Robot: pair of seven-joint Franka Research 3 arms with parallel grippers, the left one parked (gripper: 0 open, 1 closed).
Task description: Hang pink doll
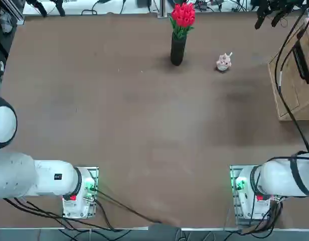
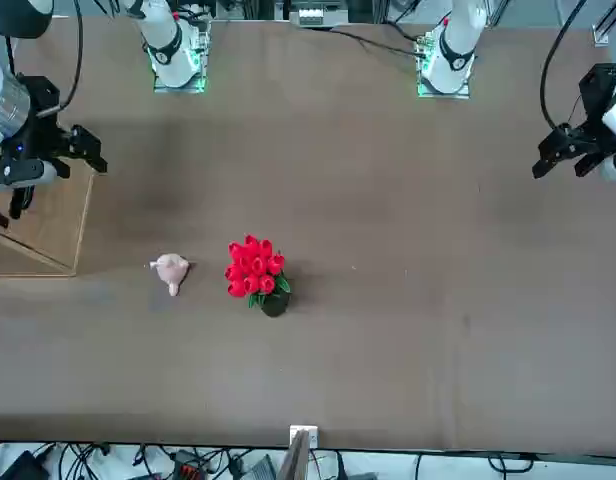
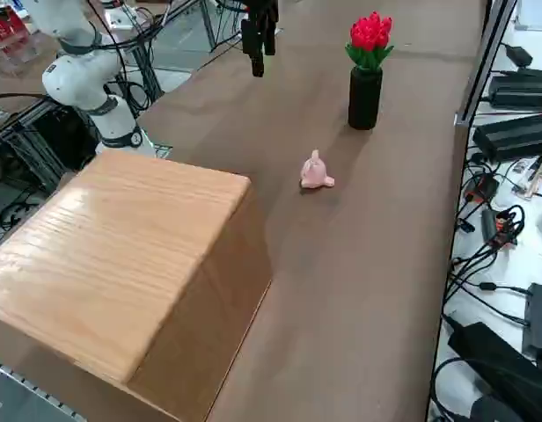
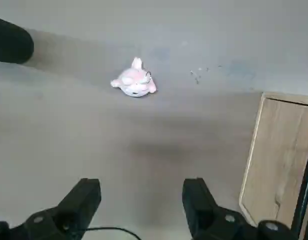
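Observation:
The pink doll [image 1: 223, 62] lies on the brown table toward its far edge, a little to the right of the vase, with nothing touching it. It is a tiny pale pink and cream toy with small ears [image 2: 172, 270] [image 3: 316, 173]. My right gripper [image 4: 141, 190] hangs high over the table, open and holding nothing. In the wrist view the doll [image 4: 134, 82] sits well beyond the fingertips. From the front, the gripper [image 2: 88, 150] is by the wooden box's inner edge, toward the robot from the doll. From overhead the gripper [image 1: 267, 19] appears near the top right.
A black vase of red tulips [image 1: 178, 48] stands upright just left of the doll [image 3: 365, 92]. A large wooden box [image 1: 295, 85] [image 3: 121, 255] occupies the table's right edge. Cables and power supplies lie beyond the far edge.

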